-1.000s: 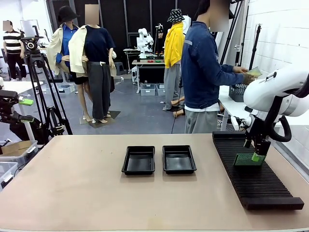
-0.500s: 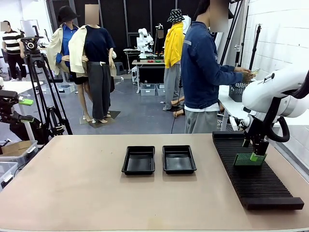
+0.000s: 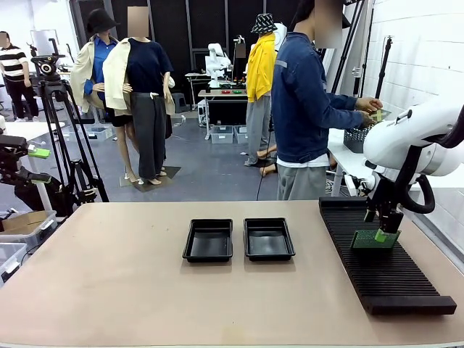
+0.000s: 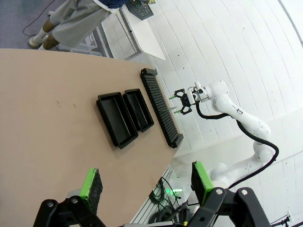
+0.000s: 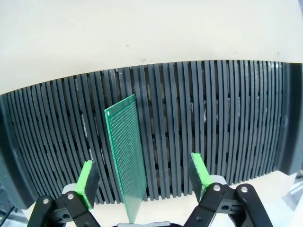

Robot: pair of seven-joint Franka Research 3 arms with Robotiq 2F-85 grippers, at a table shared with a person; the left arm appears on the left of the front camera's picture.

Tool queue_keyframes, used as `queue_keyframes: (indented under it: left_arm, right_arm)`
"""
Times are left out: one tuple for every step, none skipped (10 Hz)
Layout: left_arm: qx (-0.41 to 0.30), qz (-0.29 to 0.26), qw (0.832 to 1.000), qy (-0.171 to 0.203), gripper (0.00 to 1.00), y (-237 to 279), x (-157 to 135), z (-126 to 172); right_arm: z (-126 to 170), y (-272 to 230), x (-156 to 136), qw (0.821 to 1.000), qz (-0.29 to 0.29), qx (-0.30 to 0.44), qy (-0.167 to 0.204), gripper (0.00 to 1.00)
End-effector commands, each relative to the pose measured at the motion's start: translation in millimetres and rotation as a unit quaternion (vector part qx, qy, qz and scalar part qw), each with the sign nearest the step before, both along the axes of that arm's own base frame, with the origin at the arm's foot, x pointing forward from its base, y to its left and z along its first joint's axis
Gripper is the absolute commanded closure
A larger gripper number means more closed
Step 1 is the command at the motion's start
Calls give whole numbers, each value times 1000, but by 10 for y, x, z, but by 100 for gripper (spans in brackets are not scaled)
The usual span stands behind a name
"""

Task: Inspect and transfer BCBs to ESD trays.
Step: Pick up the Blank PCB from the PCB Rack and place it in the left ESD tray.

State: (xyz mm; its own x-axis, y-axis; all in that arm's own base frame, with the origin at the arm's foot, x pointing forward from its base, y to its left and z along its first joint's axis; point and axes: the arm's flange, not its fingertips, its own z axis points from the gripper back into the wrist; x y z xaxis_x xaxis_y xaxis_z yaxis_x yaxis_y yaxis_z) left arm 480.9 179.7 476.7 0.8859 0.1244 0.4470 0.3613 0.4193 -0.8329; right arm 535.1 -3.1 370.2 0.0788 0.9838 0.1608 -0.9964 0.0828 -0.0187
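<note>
One green BCB (image 5: pixel 125 151) stands on edge in a slot of the long black ribbed rack (image 5: pixel 213 104). My right gripper (image 5: pixel 142 163) is open around it, one green pad (image 5: pixel 87 177) on each side, with a gap to the board on both. From the front, that gripper (image 3: pixel 382 232) hangs low over the board (image 3: pixel 368 240) on the rack (image 3: pixel 391 279) at the table's right. Two black ESD trays (image 3: pixel 209 240) (image 3: pixel 268 238) lie side by side mid-table, with nothing inside. My left gripper (image 4: pixel 147 182) is open, high above the table, holding nothing.
A person in a blue top stands beyond the far right corner, turned away. Both hands hold a small green board (image 3: pixel 377 114) above a dark mesh basket (image 3: pixel 355 138) on a side table. The tan table (image 3: pixel 109 275) is bare left of the trays.
My right gripper has edged slightly left and down around the standing board. The person's hands have dropped a little toward the basket. The left arm has not moved.
</note>
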Motion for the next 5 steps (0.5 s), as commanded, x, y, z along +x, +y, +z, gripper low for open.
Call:
queue_keyframes:
  left_arm:
    - [-1,4,1000,4,0,3,-1,19]
    - [-1,4,1000,4,0,3,-1,19]
    - [-1,4,1000,4,0,3,-1,19]
    - [-1,4,1000,4,0,3,-1,19]
    - [-1,4,1000,4,0,3,-1,19]
  right_arm:
    - [-15,22,33,1000,-8,-4,8,19]
    - [-13,30,38,1000,-8,-5,10,28]
    - [-11,30,43,1000,-8,-4,10,38]
    - [-6,31,44,1000,-7,-4,10,48]
    - [-6,30,50,1000,-8,-5,12,58]
